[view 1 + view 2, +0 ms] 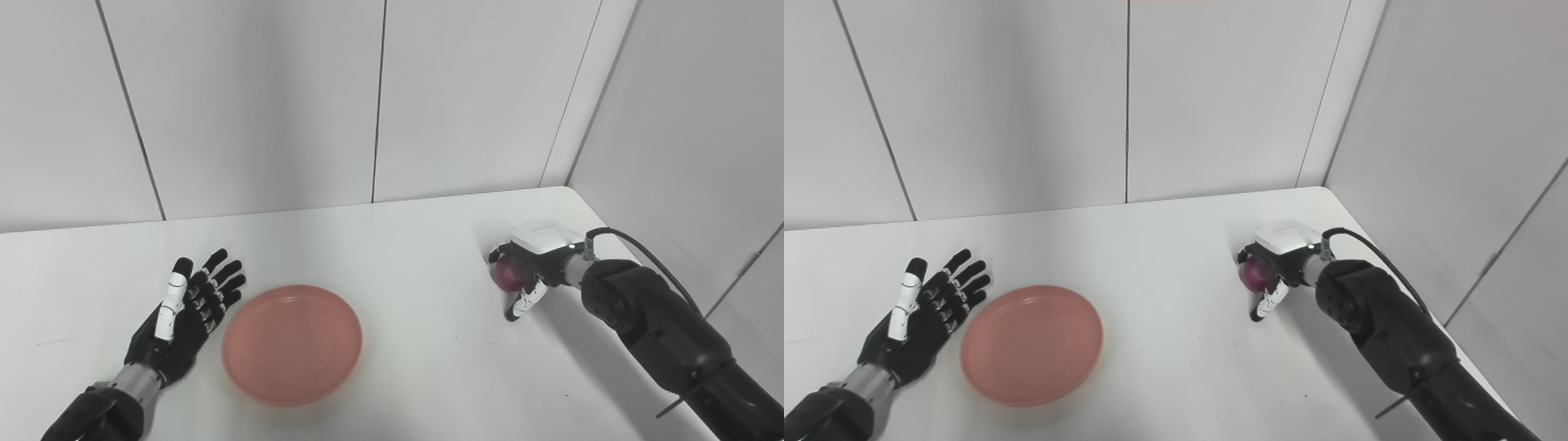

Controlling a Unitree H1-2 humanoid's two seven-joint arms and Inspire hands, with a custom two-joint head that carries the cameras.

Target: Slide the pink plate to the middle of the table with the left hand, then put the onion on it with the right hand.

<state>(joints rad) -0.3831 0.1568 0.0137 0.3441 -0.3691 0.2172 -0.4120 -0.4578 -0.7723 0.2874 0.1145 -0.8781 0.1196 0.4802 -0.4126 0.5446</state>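
Pale grey wall panels close in a white table [404, 257] on the far side and the right, meeting at the corner beyond its far right end. The pink plate [292, 343] lies flat on the table, left of the middle and toward the near edge, with nothing on it. The left hand [184, 318] rests just beside the plate's left rim, palm turned toward it, fingers [223, 278] stretched out and spread, gripping nothing. Well apart, on the right side of the table, the right hand [530, 266] is curled around the purple onion [509, 274], fingers wrapping it from above while the thumb [523, 303] points down to the tabletop
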